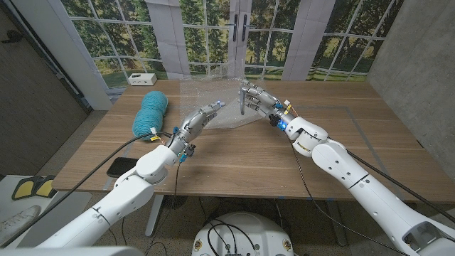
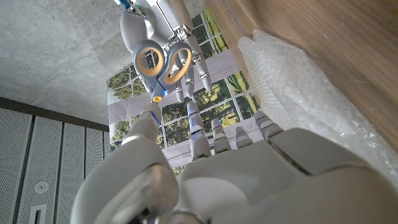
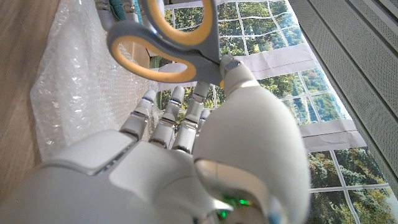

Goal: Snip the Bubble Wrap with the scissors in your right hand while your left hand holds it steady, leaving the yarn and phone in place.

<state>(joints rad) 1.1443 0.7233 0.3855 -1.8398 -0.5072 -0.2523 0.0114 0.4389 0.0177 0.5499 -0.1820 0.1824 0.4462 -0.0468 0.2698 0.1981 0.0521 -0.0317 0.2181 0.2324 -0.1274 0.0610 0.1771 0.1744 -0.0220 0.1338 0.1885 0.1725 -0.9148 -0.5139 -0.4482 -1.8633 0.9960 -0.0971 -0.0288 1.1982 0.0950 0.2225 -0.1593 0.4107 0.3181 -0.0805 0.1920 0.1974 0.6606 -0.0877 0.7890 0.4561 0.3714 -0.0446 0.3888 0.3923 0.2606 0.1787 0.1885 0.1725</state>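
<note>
Now my scissors are up, right over the bubble wrap.

Near the middle top of the head view, my right hand (image 1: 259, 102) holds the scissors (image 1: 245, 99) near the pivot, no fingers through their yellow loops; I can see the blades. The bubble wrap (image 1: 213, 96) lies just left of them. My left hand (image 1: 200, 119) reaches up to its lower edge, fingers straight, holding nothing. The teal yarn (image 1: 151, 114) and black phone (image 1: 121, 166) sit left.
</note>
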